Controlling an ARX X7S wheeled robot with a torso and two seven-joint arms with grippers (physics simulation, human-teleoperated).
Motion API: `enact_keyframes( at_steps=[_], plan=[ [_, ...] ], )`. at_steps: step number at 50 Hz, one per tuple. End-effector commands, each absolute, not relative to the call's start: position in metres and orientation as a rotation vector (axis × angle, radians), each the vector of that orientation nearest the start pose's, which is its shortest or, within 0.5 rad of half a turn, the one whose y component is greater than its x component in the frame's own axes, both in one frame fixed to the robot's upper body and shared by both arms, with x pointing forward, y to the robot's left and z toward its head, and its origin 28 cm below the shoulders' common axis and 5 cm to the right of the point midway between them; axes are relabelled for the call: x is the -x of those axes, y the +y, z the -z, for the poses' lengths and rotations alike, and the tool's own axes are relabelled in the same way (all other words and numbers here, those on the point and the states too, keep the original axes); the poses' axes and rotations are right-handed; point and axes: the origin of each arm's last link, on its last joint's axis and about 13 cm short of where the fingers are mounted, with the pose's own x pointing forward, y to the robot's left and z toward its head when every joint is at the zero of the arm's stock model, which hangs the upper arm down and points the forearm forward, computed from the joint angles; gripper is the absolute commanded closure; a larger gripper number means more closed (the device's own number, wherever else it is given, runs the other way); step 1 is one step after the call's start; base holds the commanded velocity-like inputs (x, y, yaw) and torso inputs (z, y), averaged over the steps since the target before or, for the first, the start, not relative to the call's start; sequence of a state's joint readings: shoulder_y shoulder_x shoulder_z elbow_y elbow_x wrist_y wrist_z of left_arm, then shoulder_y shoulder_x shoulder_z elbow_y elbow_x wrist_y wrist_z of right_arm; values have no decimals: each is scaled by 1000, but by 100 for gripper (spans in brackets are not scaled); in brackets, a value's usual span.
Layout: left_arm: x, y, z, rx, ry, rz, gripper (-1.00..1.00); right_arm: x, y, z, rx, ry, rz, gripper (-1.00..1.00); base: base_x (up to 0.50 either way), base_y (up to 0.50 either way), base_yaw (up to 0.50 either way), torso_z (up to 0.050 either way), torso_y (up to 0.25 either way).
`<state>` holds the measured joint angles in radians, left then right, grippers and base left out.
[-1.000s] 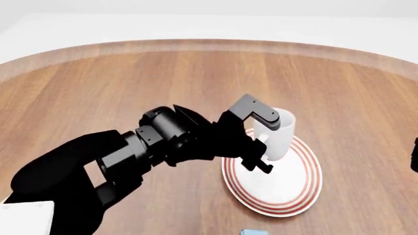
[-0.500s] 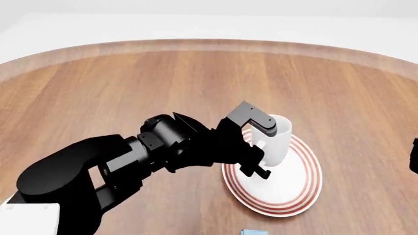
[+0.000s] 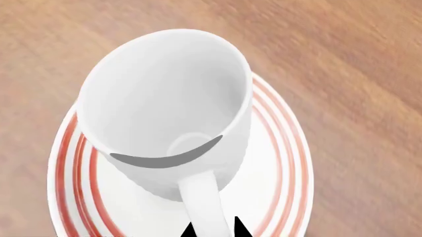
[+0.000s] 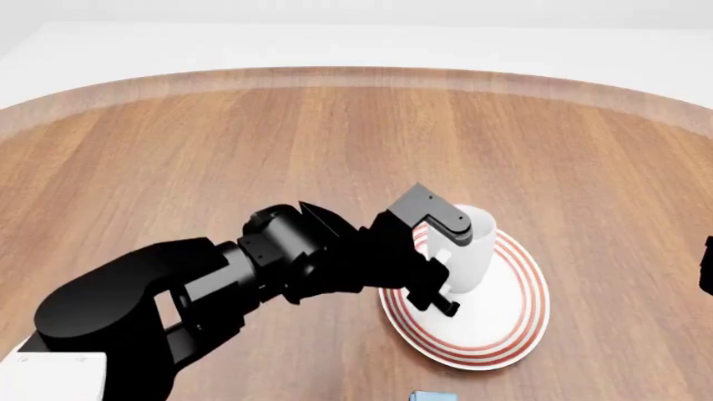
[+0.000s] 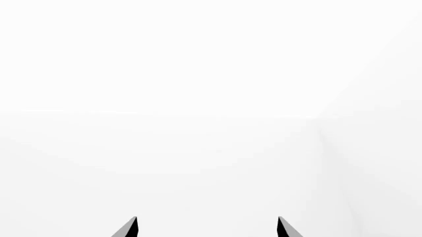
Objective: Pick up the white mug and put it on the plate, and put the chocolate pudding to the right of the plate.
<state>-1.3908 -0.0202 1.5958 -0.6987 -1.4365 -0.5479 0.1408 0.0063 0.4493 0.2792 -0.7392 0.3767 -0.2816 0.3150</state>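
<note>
Standing at the near edge of the wooden table (image 4: 223,150), I saw only a sliver of the chocolate pudding (image 4: 432,396), a bit of light blue at the bottom edge of the head view, just below the plate (image 4: 513,330) and apart from it. At the lower left of that view the left arm (image 4: 200,284) reached in, black and bulky, stretching toward the centre right. The left gripper (image 4: 437,261) was pinching the loop handle of the white mug (image 4: 473,255); in the left wrist view its two dark fingertips (image 3: 238,229) showed on either side of the handle at the bottom of the frame, pressed close against it. The white mug (image 3: 165,106) showed against the plate (image 3: 283,163), its body leaning a little, its open mouth showing a bare white inside. It was over the upper left part of the plate in the head view, with the red rings showing freely at the lower right. Whether its base lay flat on the plate I could not tell. The right gripper (image 5: 207,228) pointed at blank white, its two fingertips spread well apart at the bottom of the right wrist view, with nothing between them. Beyond the plate the brown wood ran on to the curved far rim of the table.
</note>
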Motion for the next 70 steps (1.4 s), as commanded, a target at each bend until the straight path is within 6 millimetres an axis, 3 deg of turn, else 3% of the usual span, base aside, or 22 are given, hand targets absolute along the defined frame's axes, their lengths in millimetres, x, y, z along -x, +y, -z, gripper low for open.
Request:
enact_keyframes(
  at_steps=[1,14,15,42,59,70],
  plan=[
    [-351,73,-158,-251,640,1020,100,-163,-183,-212,17,-1091,222,-100,0,0,0,0,0],
    [-351,73,-156,-260,639,1002,100,-163,-183,-211,15,-1089,219,-100,0,0,0,0,0],
    [-351,73,-157,-260,637,997,-100,-163,-183,-211,14,-1088,219,-100,0,0,0,0,0],
    [-348,71,-152,-266,627,979,-100,-164,-183,-210,15,-1085,217,-100,0,0,0,0,0],
    [-330,57,-154,-273,625,1008,-100,-164,-179,-212,22,-1088,201,-100,0,0,0,0,0],
    [-310,67,-156,-235,615,1005,-100,-162,-176,-213,24,-1093,189,-100,0,0,0,0,0]
  ],
)
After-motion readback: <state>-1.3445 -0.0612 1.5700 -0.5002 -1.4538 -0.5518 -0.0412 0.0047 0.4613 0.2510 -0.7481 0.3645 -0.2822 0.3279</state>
